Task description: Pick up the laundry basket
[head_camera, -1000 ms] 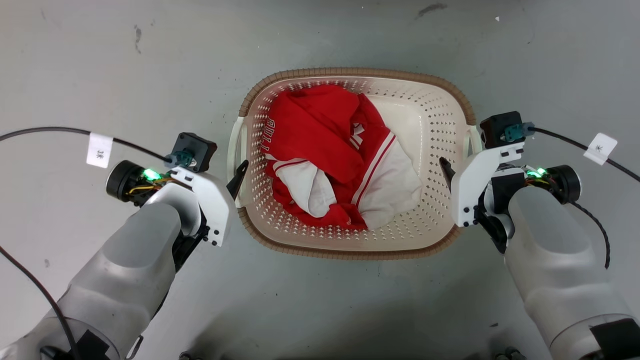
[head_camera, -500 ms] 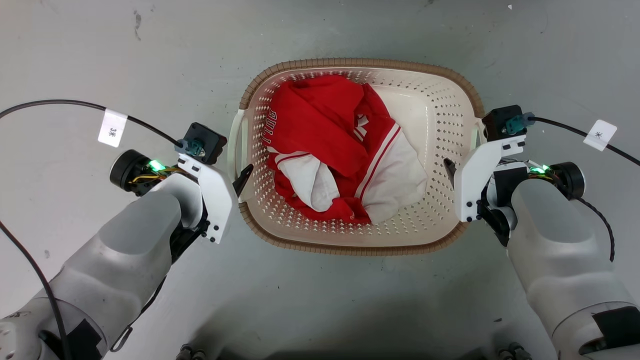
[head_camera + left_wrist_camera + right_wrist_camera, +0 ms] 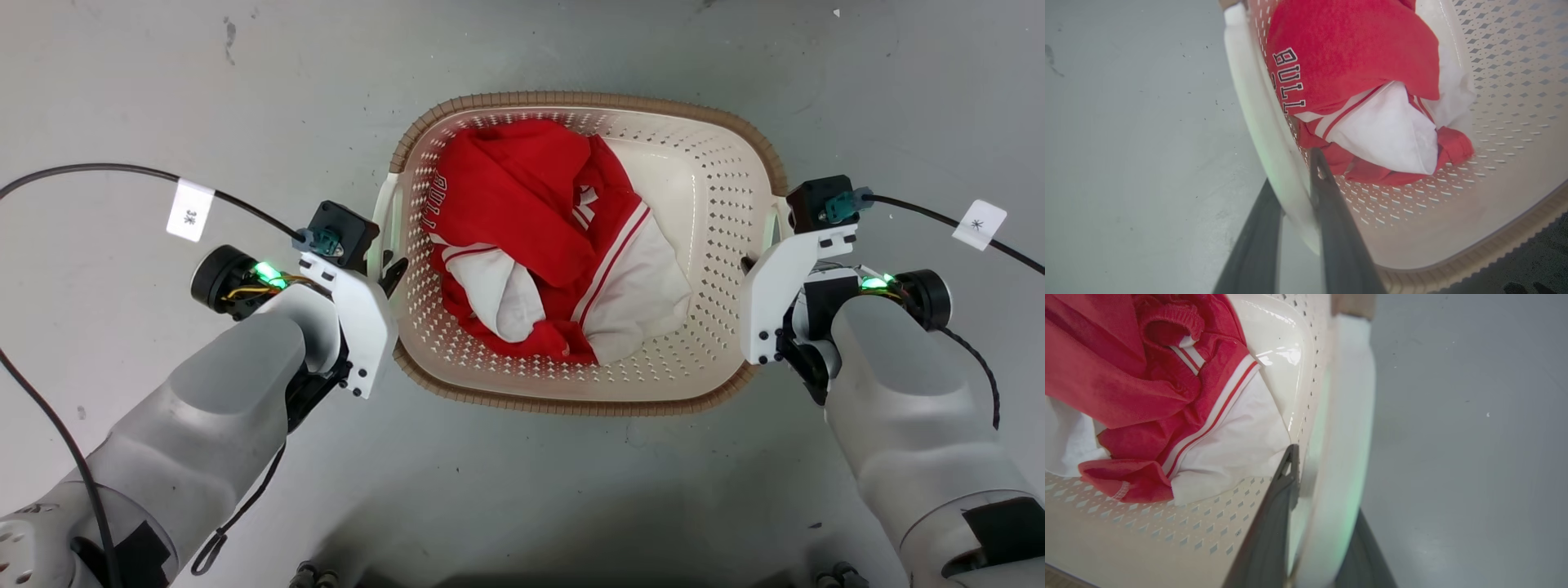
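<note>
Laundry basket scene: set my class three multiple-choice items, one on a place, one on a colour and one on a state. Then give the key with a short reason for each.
1. Where is the right gripper?
A. Astride the right handle of the laundry basket, one finger on each side
B. Buried in the middle of the laundry
C. On the floor, far from the basket

2. What colours are the clothes in the basket?
A. Blue and grey
B. Red and white
C. Green and black

3. How does the basket stand?
A. Upside down
B. Tipped on its side
C. Upright, mouth upward

Key:
1 A: the right wrist view shows the handle between the two fingers.
2 B: the cloth is red with white panels.
3 C: the head view looks straight down into it.
</note>
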Motion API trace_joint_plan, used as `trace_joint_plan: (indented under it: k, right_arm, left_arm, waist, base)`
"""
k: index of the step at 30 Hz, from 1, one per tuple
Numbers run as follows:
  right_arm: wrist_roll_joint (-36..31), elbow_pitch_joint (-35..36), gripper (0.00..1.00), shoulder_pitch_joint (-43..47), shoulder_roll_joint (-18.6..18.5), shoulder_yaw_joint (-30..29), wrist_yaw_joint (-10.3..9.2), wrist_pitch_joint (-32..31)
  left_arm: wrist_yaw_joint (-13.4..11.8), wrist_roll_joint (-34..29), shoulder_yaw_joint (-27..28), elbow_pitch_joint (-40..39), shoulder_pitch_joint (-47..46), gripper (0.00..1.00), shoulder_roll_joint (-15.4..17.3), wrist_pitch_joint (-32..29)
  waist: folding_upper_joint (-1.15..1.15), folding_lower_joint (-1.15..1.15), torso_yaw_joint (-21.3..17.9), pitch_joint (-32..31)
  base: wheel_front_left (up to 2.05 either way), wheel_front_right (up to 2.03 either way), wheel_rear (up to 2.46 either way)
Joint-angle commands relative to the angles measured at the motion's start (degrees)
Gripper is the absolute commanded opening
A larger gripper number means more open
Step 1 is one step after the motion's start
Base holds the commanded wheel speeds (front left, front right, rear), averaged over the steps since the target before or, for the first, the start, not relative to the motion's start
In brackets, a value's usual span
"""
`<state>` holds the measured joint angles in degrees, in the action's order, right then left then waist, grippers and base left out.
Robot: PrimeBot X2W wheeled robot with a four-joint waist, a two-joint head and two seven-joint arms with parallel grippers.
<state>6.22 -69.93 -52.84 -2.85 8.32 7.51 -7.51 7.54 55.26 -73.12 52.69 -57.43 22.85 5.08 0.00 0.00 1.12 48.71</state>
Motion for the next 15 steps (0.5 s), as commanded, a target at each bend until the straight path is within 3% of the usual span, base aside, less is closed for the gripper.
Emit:
trace_joint_plan:
  k: [1,11,15]
  right_arm:
    - [-0.01,-0.10,0.00,-0.80,-0.05,0.20,-0.04,0.28]
    - [-0.93,-1.66,0.00,0.61,-0.17,0.10,-0.03,-0.74]
    - [-0.71,-2.11,0.00,1.48,-0.17,1.74,-0.03,-4.02]
  left_arm:
    - [-0.12,-0.16,-0.08,0.09,-0.27,0.00,0.62,0.10]
    - [-0.09,-0.28,-0.37,-2.36,2.24,0.00,1.09,-2.27]
    - [-0.09,0.16,-0.39,-4.11,4.16,0.00,1.80,-5.56]
  waist:
    - [0.00,0.00,0.00,-0.07]
    - [0.00,0.00,-0.04,-3.79]
    - [0.00,0.00,-0.23,-7.60]
  base:
    - [0.00,0.00,0.00]
    - [0.00,0.00,0.00]
    - [0.00,0.00,0.00]
